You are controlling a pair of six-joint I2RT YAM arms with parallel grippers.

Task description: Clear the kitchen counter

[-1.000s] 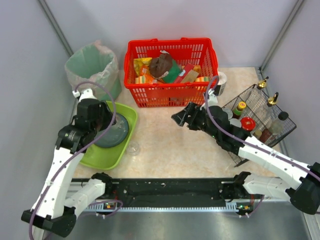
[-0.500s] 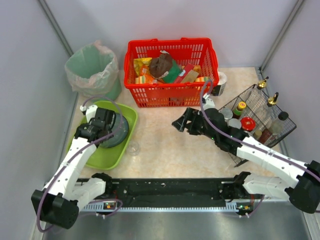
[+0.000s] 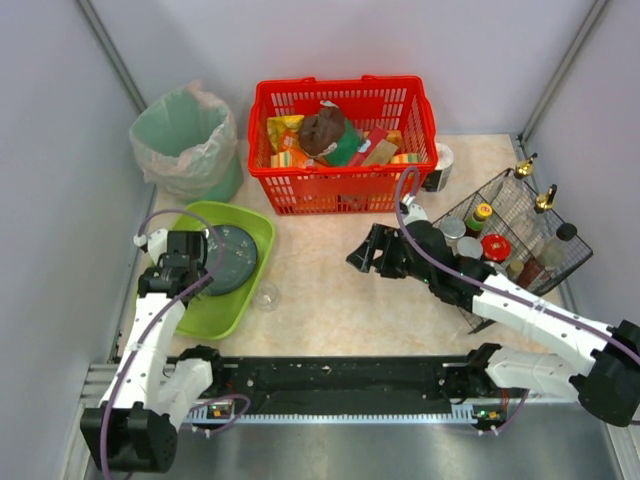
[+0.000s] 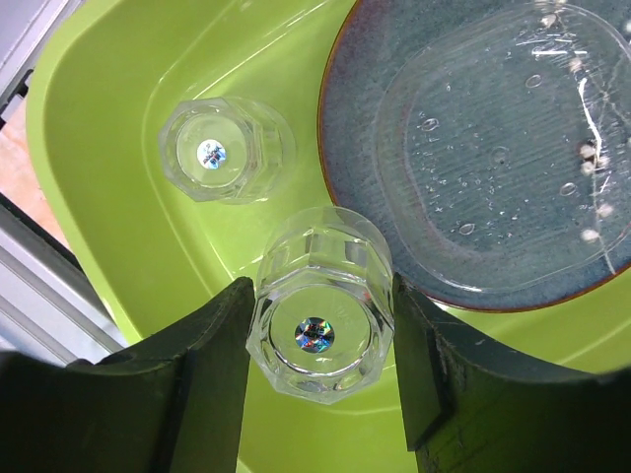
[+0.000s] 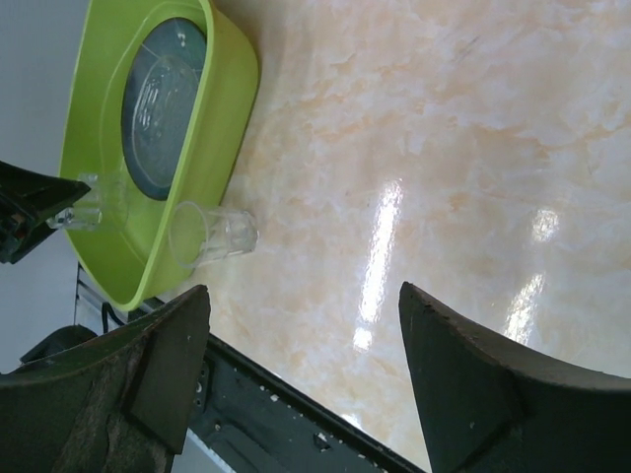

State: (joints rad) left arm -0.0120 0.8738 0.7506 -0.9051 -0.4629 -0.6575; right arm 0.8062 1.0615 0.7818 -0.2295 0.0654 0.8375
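Top view of a pale beige marble worktop spread between two arms. At 9 o'clock on it, a lime-green tray with a grey plate inside. Left hand low over the tray's 8 o'clock corner, fingers clamped on both sides of a clear glass. In the left wrist view, a second glass standing in the tray at 11 o'clock of the held one, near but apart; plate at 2 o'clock of both. Loose glass standing upright on the worktop, just beside the tray's 4 o'clock edge. Right hand above the worktop's middle, fingers wide apart, nothing between them. Red basket of packets at 12 o'clock. Wire rack of bottles at 3 o'clock. Bagged bin at 10 o'clock.
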